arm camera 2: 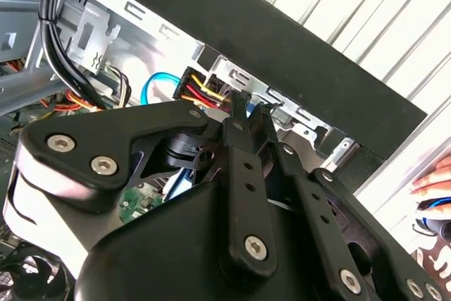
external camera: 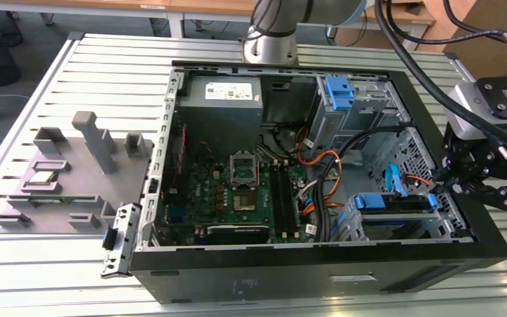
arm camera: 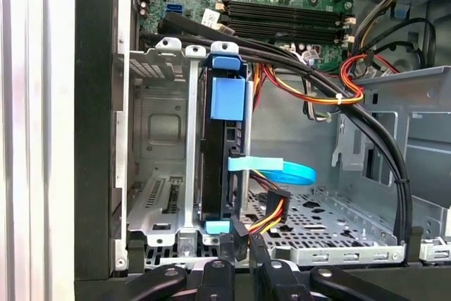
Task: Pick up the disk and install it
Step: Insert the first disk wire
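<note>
Disk [arm camera: 224,153] sits edge-on in its drive cage [arm camera: 163,139], just ahead of the gripper [arm camera: 243,241], whose fingers are slightly parted, holding nothing; risk: fingertips crowd the power connector's wires [arm camera: 271,213], so any push could snag or unseat them.

looks like a robotics lab or workshop: opened PC tower [external camera: 324,165] lying on a slotted aluminium bench [external camera: 103,72], grey fixture plate [external camera: 68,178] at 9 o'clock, wooden desks [external camera: 209,6] at 12.
</note>
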Robot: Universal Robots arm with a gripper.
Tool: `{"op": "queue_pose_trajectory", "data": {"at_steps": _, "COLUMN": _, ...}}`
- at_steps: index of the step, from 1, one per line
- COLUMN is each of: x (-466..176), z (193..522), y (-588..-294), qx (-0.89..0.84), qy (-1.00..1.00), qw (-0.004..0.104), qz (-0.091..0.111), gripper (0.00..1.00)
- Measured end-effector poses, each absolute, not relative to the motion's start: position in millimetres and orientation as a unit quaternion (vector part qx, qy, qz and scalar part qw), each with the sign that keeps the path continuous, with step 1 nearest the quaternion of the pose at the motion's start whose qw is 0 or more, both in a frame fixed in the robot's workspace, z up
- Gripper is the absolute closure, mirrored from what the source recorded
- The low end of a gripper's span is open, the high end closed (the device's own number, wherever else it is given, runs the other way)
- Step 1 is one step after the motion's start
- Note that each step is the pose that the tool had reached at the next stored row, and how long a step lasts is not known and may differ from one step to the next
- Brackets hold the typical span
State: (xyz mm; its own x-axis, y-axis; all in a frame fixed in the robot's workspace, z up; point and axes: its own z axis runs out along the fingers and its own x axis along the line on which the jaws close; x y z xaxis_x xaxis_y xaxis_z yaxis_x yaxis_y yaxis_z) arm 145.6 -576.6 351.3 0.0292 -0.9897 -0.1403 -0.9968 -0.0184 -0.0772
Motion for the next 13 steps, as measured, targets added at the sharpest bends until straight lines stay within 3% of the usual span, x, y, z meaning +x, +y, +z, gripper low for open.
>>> {"op": "queue_pose_trajectory", "data": {"at_steps": 13, "x": 145.7, "z": 347.1, "y": -576.6, "qx": -0.713, "qy": 0.697, "qw": 0.074, "qz": 0.024, "gripper": 0.76}}
